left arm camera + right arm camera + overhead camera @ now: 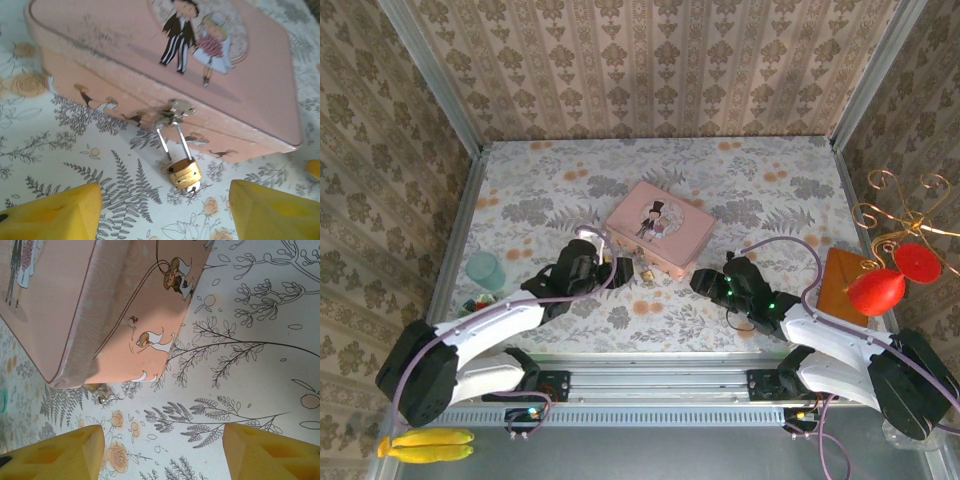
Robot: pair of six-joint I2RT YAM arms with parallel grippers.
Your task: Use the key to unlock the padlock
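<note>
At tin (150, 65) front edge: padlock (184, 173) lying, key (193, 188) maybe inserted; left end effector (164, 202), right end effector (162, 440) spread, bare table (60, 165) between.

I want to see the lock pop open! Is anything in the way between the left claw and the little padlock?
Nothing visible. The left claw is open and faces the brass padlock, which is hooked through the latch of the pink tin. Just bare flowery tablecloth lies between them.
</note>
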